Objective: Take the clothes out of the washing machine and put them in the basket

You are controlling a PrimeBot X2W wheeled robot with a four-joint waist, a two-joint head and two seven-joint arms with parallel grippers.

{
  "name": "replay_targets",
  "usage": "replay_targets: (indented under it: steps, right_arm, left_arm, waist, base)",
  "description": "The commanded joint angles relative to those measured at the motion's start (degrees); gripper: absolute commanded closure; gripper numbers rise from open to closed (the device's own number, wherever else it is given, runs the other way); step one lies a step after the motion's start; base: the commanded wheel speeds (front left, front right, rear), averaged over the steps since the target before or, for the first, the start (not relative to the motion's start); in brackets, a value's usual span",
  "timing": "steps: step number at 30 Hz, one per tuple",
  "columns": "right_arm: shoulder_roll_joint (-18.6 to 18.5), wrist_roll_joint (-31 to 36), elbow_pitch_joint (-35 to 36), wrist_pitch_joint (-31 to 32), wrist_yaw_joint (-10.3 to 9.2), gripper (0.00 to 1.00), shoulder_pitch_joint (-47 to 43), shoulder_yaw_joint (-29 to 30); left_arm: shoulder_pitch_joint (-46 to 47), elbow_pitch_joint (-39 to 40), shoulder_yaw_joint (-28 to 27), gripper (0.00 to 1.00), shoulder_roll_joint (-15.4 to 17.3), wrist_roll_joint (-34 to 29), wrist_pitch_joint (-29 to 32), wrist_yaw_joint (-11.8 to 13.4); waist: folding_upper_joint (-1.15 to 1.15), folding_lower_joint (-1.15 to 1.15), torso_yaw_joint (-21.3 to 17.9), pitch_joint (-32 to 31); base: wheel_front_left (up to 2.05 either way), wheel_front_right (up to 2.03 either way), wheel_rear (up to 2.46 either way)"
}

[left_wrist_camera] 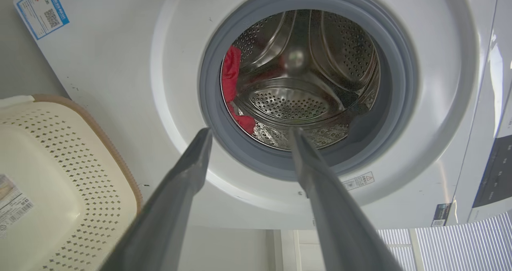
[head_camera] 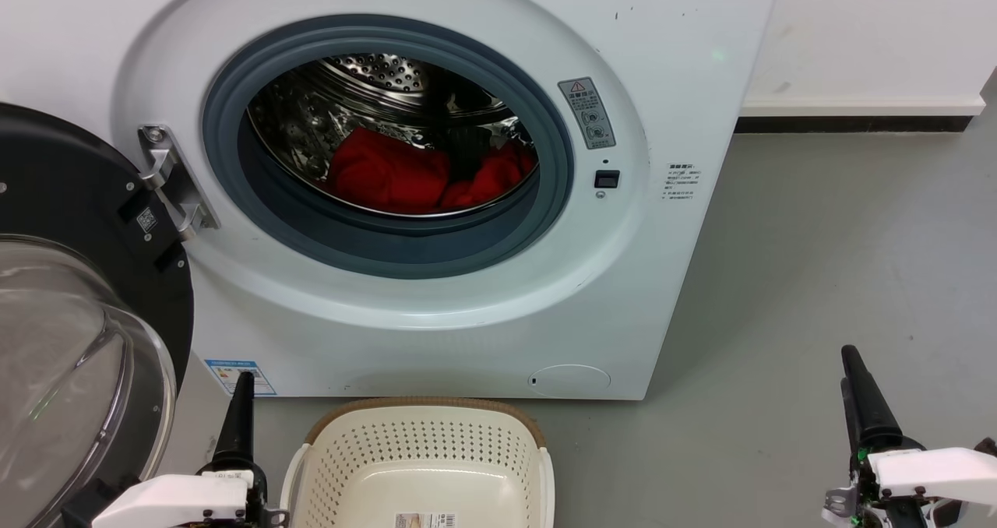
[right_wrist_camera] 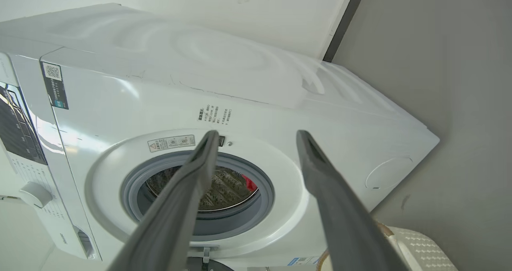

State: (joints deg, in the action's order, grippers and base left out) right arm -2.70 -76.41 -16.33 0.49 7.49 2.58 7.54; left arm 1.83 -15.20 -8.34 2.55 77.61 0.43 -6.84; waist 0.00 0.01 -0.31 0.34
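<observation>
Black-framed door (head_camera: 54, 177) stands open; left gripper (left_wrist_camera: 250, 132), fingers spread, hovers by the bare basket (head_camera: 424, 434). Red clothes (head_camera: 385, 176) lie in the drum (head_camera: 382, 68). Right gripper (right_wrist_camera: 258, 133), spread too, hangs far right. Removal looks unstarted: next, reach in and pinch cloth.

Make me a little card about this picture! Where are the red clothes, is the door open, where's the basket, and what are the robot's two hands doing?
clothes: red, lying inside the drum
washing machine: white, front opening uncovered
door: swung open on the robot's left
basket: on the floor in front of the machine, no clothes in it yet
left gripper: open, holding nothing
right gripper: open, holding nothing
</observation>
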Motion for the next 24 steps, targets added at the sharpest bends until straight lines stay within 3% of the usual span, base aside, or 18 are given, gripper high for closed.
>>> replay_targets:
  steps: [1, 6, 16, 24]
  right_arm:
    - [-0.23, 3.15, 1.60, -0.62, 0.00, 0.00, 0.84, 0.19]
    - [-0.24, 12.29, 3.61, -1.77, 0.00, 0.00, 0.70, 0.43]
    - [-0.25, 29.89, 9.75, -3.87, 0.00, 0.00, 0.19, -1.10]
    - [-0.25, 40.65, 13.25, -5.42, 0.00, 0.00, -0.60, -2.21]
  left_arm:
    - [0.64, 0.91, -0.64, 0.00, 0.15, -2.72, -0.67, 0.60]
    - [0.59, 2.76, -1.23, 0.00, 0.17, -8.18, -1.82, 2.13]
    - [-0.80, 8.77, 0.85, 0.00, 0.20, -21.61, -3.90, 7.92]
    - [-1.75, 11.26, 3.21, 0.00, 0.23, -29.06, -5.45, 8.39]
  waist:
    - [0.00, -0.01, -0.05, 0.01]
    - [0.00, -0.01, -0.20, 0.08]
    - [0.00, -0.01, -0.43, 0.32]
    - [0.00, -0.01, -0.20, 0.40]
  base:
    - [0.00, 0.00, 0.00]
    - [0.00, 0.00, 0.00]
    - [0.00, 0.00, 0.00]
    - [0.00, 0.00, 0.00]
